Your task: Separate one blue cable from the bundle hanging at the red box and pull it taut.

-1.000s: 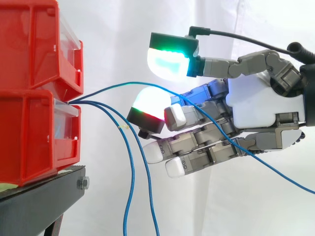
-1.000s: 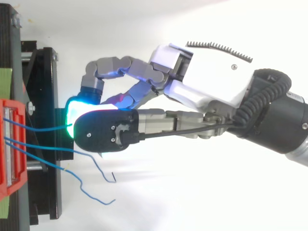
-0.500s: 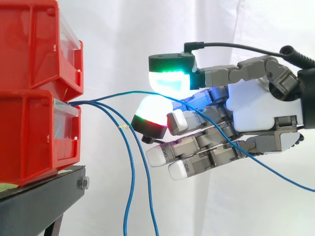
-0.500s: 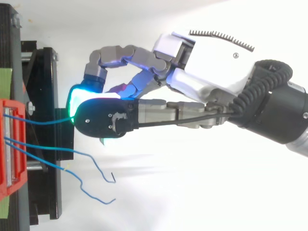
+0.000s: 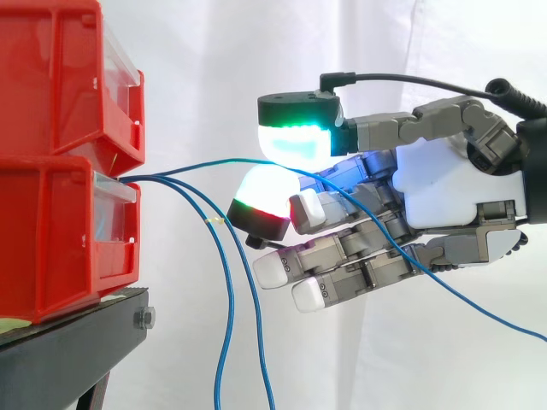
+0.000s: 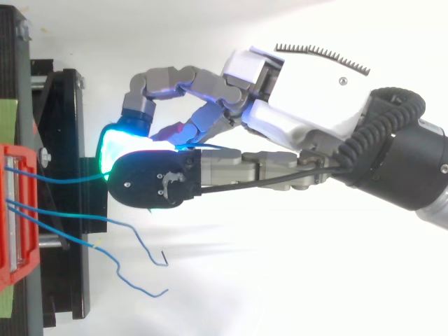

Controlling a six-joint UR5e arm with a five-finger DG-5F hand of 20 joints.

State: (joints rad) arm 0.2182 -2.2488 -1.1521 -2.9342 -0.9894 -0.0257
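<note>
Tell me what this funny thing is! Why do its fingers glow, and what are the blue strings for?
It is a robot hand on an arm, with fingers and a thumb like yours. The glowing fingertips are part of it, not lamps. One picture is taken from the side. The other is taken from above, looking down on the same hand. Red bins sit on a black stand. The hand pinches one blue cable, which comes out of a bin, between two glowing pads. Two other blue cables hang loose.
</note>
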